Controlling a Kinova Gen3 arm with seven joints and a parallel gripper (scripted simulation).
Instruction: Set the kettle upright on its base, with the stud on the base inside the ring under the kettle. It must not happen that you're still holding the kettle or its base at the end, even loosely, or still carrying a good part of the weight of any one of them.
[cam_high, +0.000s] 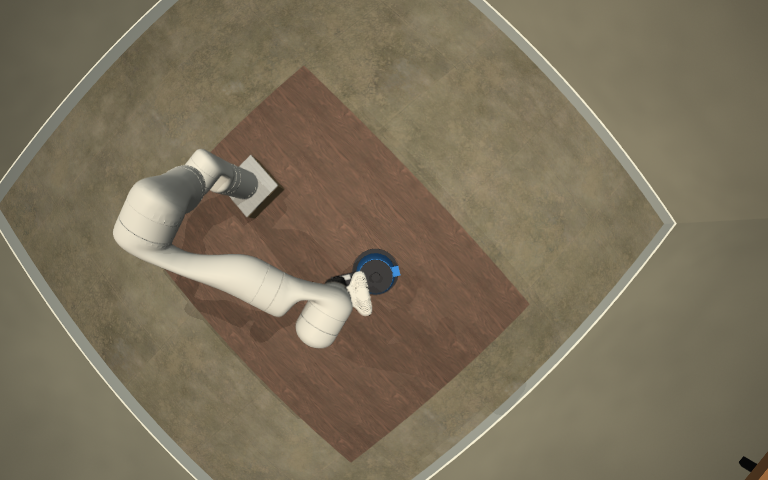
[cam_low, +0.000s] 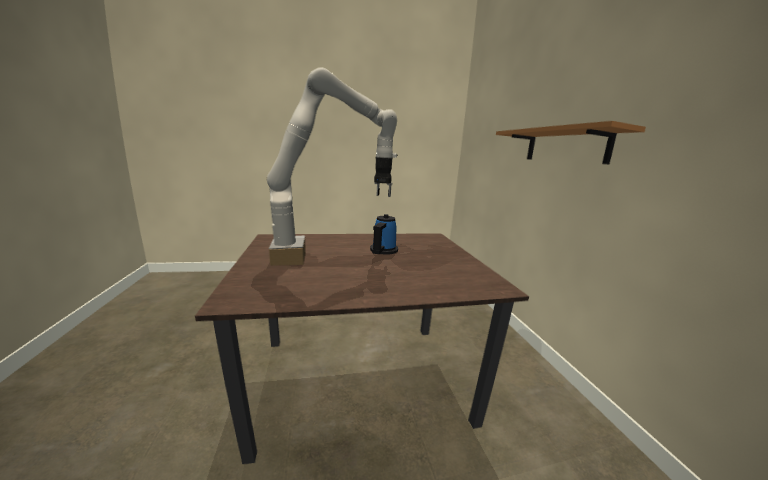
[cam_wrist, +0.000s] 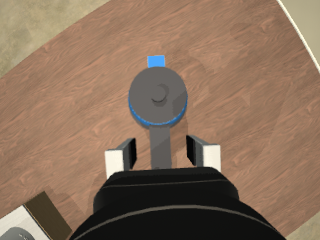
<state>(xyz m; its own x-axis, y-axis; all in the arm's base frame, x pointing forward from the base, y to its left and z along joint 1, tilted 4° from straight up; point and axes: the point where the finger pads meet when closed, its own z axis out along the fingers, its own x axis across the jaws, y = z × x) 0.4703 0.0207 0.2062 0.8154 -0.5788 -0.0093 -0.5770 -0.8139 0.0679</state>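
The blue kettle (cam_high: 378, 276) (cam_low: 387, 234) (cam_wrist: 158, 98) with a dark lid stands upright on the wooden table (cam_high: 339, 141) (cam_low: 339, 283) (cam_wrist: 67, 114). Under it sits the dark round base (cam_high: 373, 252) (cam_low: 384, 252), which shows only as a rim around the kettle's foot. The stud and ring are hidden. The kettle's blue spout (cam_wrist: 156, 60) points away from the arm, and its dark handle (cam_low: 377, 233) faces the arm. My gripper (cam_low: 383, 193) (cam_wrist: 161, 147) is open and empty. It hangs well above the kettle, over the handle side, fingers pointing down.
The arm's mounting block (cam_high: 261, 181) (cam_low: 287, 251) stands near the middle of the table's left edge. A wooden wall shelf (cam_low: 569, 129) hangs far to the right. The table's edges drop to the floor on all sides.
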